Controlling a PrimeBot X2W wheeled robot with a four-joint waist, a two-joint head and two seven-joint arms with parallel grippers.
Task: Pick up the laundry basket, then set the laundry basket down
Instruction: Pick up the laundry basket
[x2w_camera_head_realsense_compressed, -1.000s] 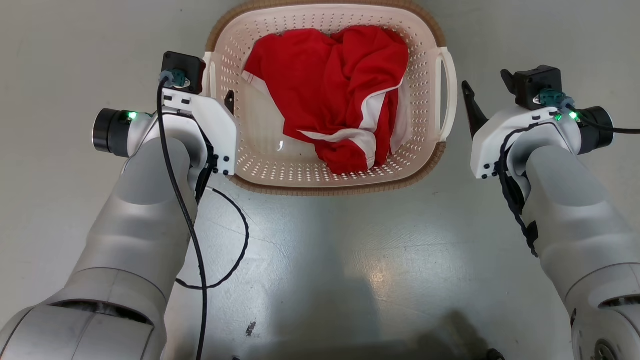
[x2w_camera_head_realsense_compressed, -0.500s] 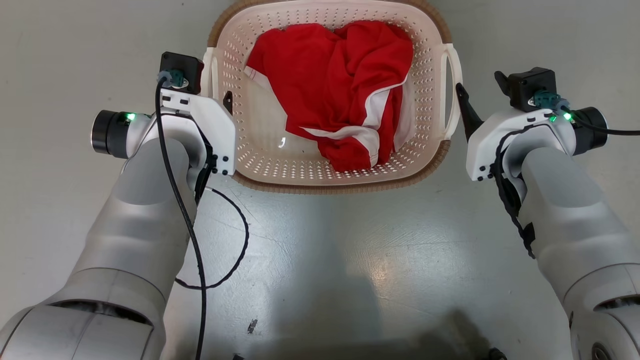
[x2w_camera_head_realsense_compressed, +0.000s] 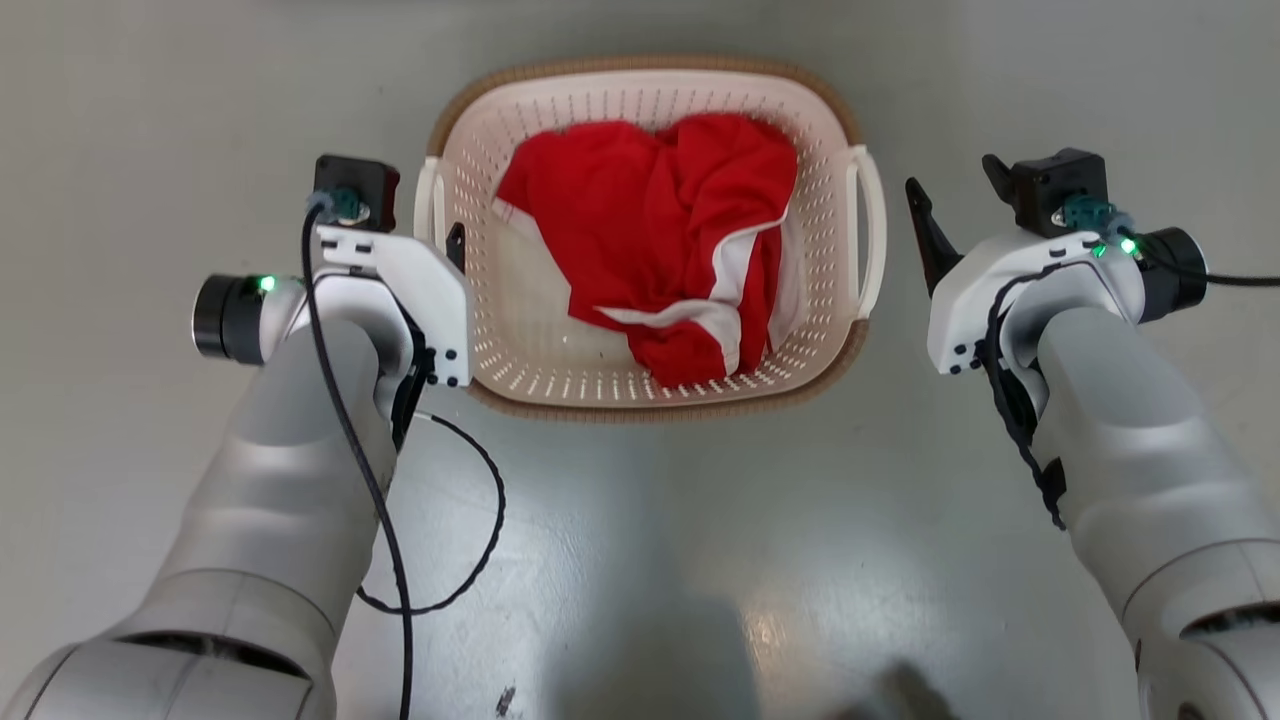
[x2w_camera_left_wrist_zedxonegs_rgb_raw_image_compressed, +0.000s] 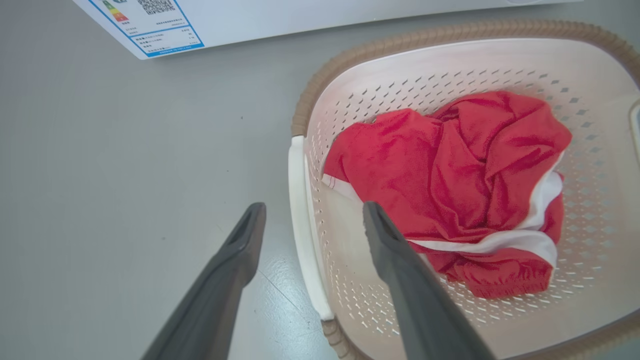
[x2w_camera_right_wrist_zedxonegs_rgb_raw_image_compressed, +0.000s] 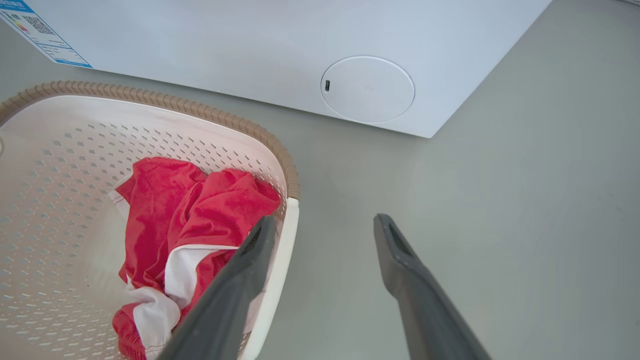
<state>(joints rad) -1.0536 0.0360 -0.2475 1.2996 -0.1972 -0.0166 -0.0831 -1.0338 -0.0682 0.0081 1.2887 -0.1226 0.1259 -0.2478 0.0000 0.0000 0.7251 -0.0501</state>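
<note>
Laundry basket (x2w_camera_head_realsense_compressed: 560, 372) sits on the grey floor (x2w_camera_head_realsense_compressed: 700, 560) at 12 o'clock in the head view, upright, brown rim up; crumpled red garment with white trim (x2w_camera_head_realsense_compressed: 660, 260) inside, bunched toward the basket's 3 o'clock side.

Left gripper (x2w_camera_left_wrist_zedxonegs_rgb_raw_image_compressed: 313, 210) is at the basket's 9 o'clock, released, jaws spread wide; it straddles the left loop handle (x2w_camera_left_wrist_zedxonegs_rgb_raw_image_compressed: 300, 220); in the left wrist view one finger (x2w_camera_left_wrist_zedxonegs_rgb_raw_image_compressed: 240, 245) is outside over the floor and the other finger (x2w_camera_left_wrist_zedxonegs_rgb_raw_image_compressed: 385, 240) is over the basket's interior, near the garment; handle between them, cannot tell if either finger touches it.

Right gripper (x2w_camera_head_realsense_compressed: 950, 178) is at the basket's 3 o'clock, also released and wide; in the head view its inner finger (x2w_camera_head_realsense_compressed: 925, 230) is just beside the right handle (x2w_camera_head_realsense_compressed: 868, 235), with a strip of floor between; the outer finger is farther out over the floor; in the right wrist view the inner finger overlaps the handle edge, contact cannot be told.

White washer (x2w_camera_right_wrist_zedxonegs_rgb_raw_image_compressed: 250, 45) lies past the basket at 12 o'clock, with a round cover (x2w_camera_right_wrist_zedxonegs_rgb_raw_image_compressed: 367, 89) low on its front and a label sticker (x2w_camera_left_wrist_zedxonegs_rgb_raw_image_compressed: 150, 25) at one corner; black cable (x2w_camera_head_realsense_compressed: 470, 540) loops off the left arm.
</note>
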